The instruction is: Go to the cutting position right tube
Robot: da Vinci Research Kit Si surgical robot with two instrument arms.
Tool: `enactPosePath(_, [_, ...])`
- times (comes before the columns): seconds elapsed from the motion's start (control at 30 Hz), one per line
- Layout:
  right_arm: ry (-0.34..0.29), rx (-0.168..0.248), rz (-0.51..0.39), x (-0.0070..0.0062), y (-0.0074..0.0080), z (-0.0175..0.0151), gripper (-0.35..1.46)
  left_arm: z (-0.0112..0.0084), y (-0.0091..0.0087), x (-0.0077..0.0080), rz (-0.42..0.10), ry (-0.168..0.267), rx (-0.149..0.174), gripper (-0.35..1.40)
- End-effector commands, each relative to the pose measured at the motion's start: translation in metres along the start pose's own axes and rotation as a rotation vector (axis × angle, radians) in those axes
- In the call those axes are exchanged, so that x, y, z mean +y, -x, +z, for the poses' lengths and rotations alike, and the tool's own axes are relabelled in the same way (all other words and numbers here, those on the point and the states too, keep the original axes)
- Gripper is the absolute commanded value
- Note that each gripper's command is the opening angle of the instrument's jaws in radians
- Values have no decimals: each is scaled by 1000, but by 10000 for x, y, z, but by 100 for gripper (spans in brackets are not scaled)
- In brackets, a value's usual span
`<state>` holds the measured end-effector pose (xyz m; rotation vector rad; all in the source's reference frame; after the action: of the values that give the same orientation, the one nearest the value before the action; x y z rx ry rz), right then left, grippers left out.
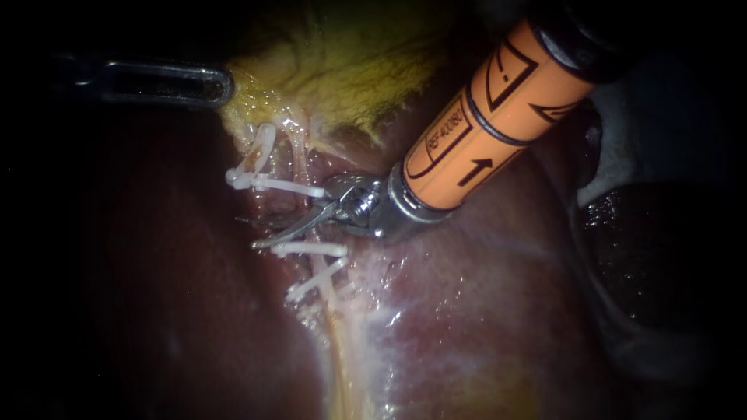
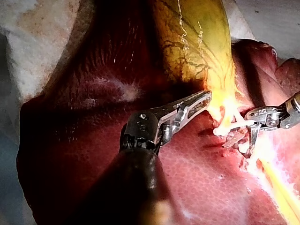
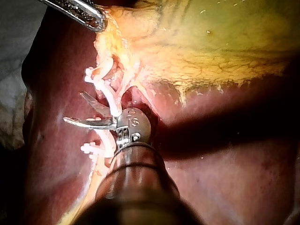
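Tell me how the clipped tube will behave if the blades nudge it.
Thin and strand-like, the tube will probably bend aside rather than resist. Its wet sheen suggests it may slip along the open blades of the right instrument. The clips either side of the blades likely limit how far it shifts.

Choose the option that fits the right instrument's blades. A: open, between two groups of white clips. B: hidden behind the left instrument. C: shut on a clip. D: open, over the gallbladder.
A: in the right wrist view the right instrument has a gap between its blades, with white clips on either side.
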<state>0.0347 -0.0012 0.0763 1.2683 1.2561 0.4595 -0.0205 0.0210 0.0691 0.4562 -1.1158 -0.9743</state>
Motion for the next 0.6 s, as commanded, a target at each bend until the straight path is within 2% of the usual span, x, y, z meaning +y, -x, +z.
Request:
enactPosePath(0.03, [-1,-4,-23,-1,1,-2,102,0,0,0,0,0,0,-35])
enactPosePath(0.3, [-13,-3,-142,-16,-4,-2,85,0,0,0,0,0,0,-35])
enactPosePath(0.6, [-28,10,-243,-49,-32,-1,83,-1,0,0,0,-1,0,-35])
